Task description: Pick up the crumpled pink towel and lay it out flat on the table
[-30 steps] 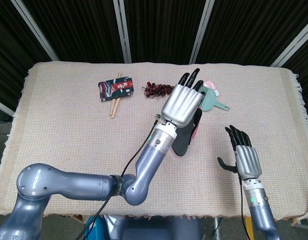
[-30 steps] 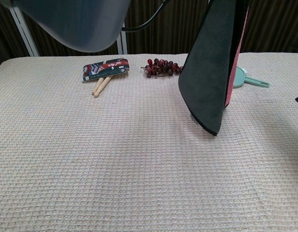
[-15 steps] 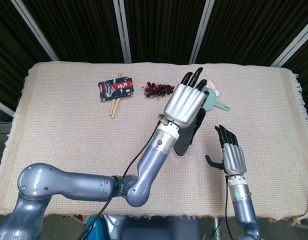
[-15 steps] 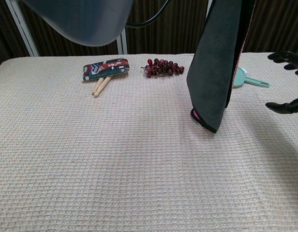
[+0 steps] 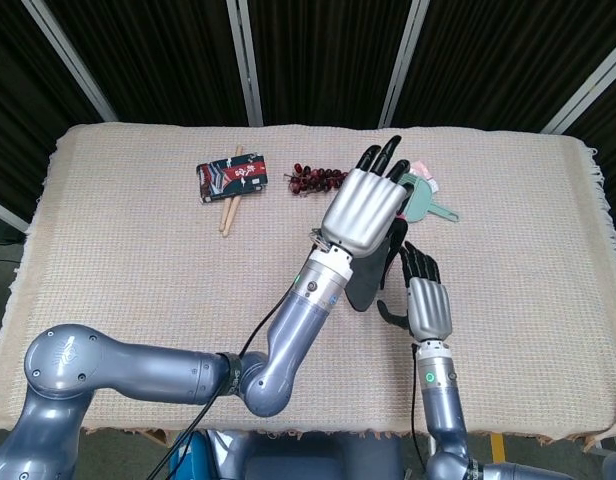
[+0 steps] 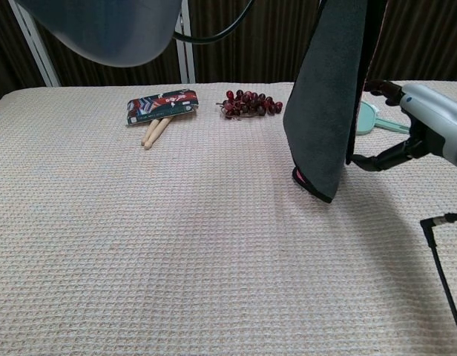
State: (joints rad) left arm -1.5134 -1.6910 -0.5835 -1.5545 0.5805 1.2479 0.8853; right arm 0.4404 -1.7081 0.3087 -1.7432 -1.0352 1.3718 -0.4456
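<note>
Hanging right of centre, the towel (image 6: 329,96) dangles from the raised left hand (image 5: 363,208), its tip above the table (image 6: 139,245), presumably so it unfolds. Beside it, the right hand (image 6: 429,130) waits, fingers spread, holding nothing.

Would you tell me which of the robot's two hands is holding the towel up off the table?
The left hand grips the hanging towel from above; the right hand is beside the towel's lower edge, holding nothing.

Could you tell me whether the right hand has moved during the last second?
Yes. The right hand has moved left, from beyond the teal brush to beside the hanging towel.
</note>
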